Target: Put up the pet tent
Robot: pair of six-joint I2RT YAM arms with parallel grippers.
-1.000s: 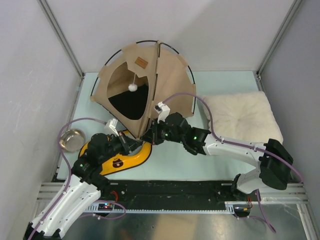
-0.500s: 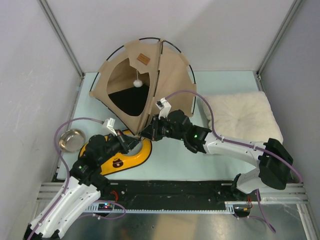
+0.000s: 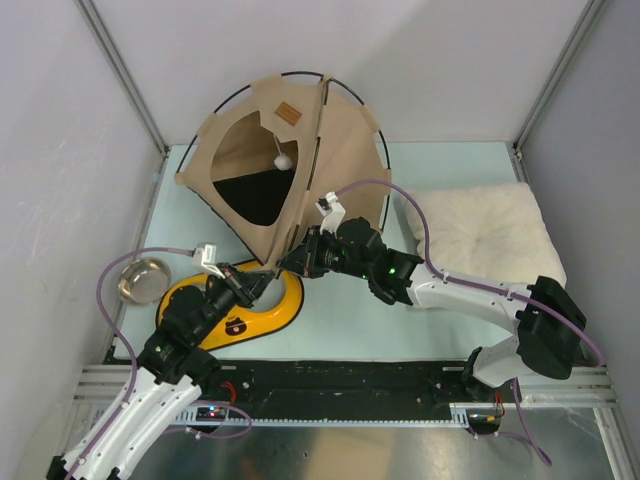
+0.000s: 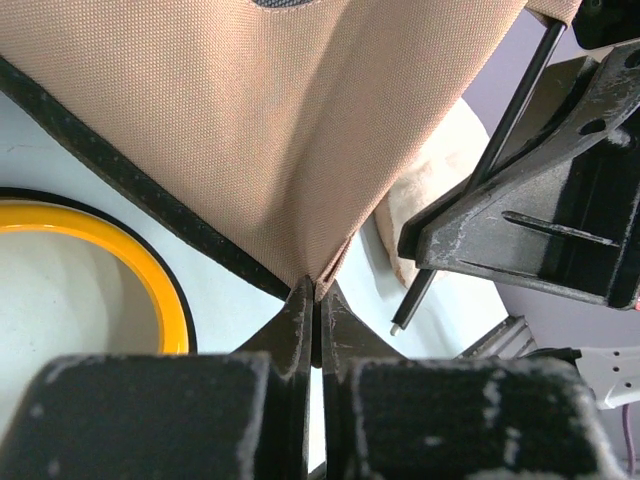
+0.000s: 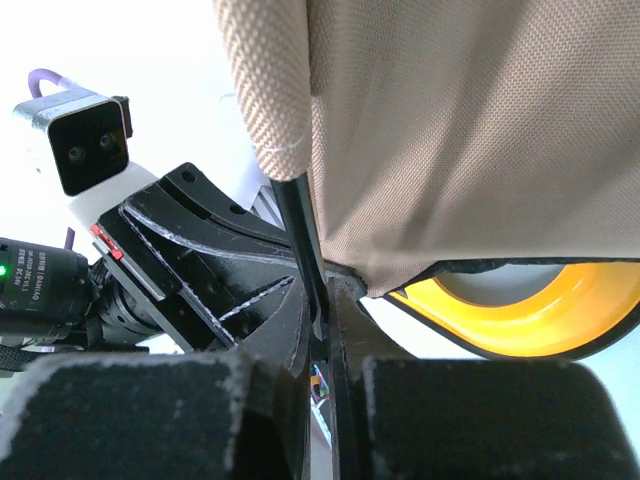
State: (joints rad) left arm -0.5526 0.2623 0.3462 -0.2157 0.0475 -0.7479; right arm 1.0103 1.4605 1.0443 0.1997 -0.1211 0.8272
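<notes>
A cream fluffy square pillow (image 3: 482, 232) is lying on the right part of the pale green counter (image 3: 360, 320), close beside the right arm. A yellow double-bowl feeder (image 3: 262, 312) is lying at the near left, and a round steel bowl (image 3: 145, 278) is sitting just beside its left end. The feeder is lying directly under the place where both arms are working, so the lower front corner of the tent is hanging over its rim. The two grippers are standing very near each other there, and each one is filling part of the other's wrist view.

The top view is showing the whole tan fabric pet tent (image 3: 340, 170), standing at the far side of the counter, left of the middle. Its opening is facing the front left, with the dark inner floor, the white pom-pom (image 3: 283, 160) and the small brown label patch (image 3: 290, 112) in sight. This view is not showing the jaws clearly, but the wrist views are.

The left gripper (image 4: 315, 300) is pressing its jaws together on the pointed bottom corner of the tan fabric, where the dark edge band is ending. The right gripper (image 5: 318, 300) is holding its jaws narrow around the thin black pole (image 5: 300, 225), just below the fabric edge, with the fabric hanging just to the right of the jaws. In the left wrist view the bare end of this pole is sticking out below the right jaws.
</notes>
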